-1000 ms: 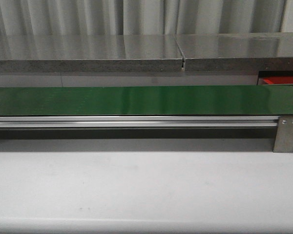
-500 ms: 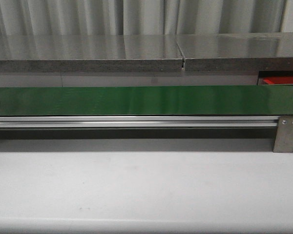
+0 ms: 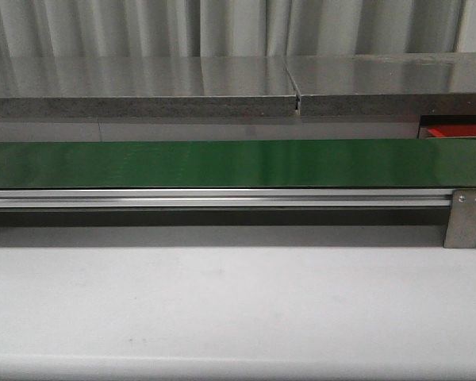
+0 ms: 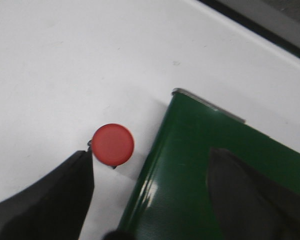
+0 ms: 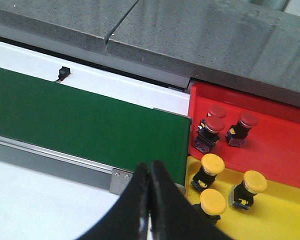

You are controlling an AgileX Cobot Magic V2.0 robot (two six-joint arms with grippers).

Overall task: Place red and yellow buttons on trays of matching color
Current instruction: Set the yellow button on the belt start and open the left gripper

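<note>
Two grippers seen only from wrist cameras. Left gripper [image 4: 150,200] spread wide, one red button [image 4: 113,144] lower left beside green belt [image 4: 200,170]. Right gripper [image 5: 150,200] clenched, grasping nothing. Farther right: three yellow buttons [image 5: 212,164] in yellow tray [image 5: 280,215], three red ones [image 5: 214,124] in red tray [image 5: 285,160].

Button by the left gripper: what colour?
Red button, clearest in the left wrist view.

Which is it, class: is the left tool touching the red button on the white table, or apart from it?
Cannot tell. In the left wrist view, one finger of the left tool meets the red button's edge, but no contact or gap shows plainly.
</note>
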